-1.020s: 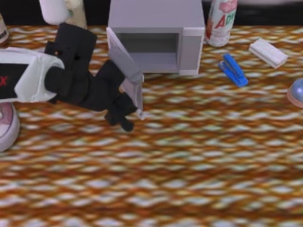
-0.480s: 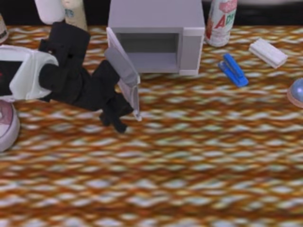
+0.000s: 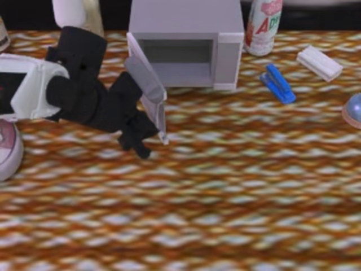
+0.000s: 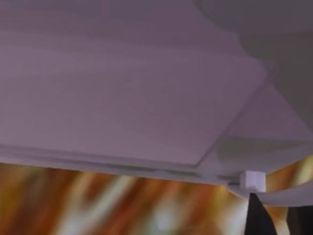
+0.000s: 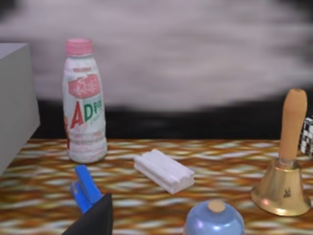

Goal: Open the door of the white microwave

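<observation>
**Operator:** Currently, where does the door [image 3: 148, 84] stand relative to the white microwave [image 3: 186, 42]?

**Technician:** It is hinged at the oven's left front corner and swung well out, so the cavity is exposed. Its long axis runs from that corner toward the near side of the tabletop [image 3: 225, 197], with the free edge and slim handle [image 3: 164, 119] farthest from the oven.

**Operator:** Which arm is nearer?

**Technician:** The left arm. The left tool [image 3: 137, 139] sits at the door's free edge, on the side facing away from the cavity. The right arm is not visible from above; its wrist camera faces the bottle [image 5: 85, 103], blue stapler [image 5: 85, 188], white block [image 5: 164, 170] and two bells, all right of the oven.

**Operator:** Tool state?

**Technician:** Cannot be determined for the left tool: its fingers merge into one dark mass from above, and the left wrist view shows mostly the door panel [image 4: 127, 98]. The right tool shows only a dark sliver, so no reading there either.

**Operator:** Governing relation for the next move?

**Technician:** In my judgement, the door lies on the oven side of the left tool, so further opening means an arc about the hinge, away from the cavity.
</observation>
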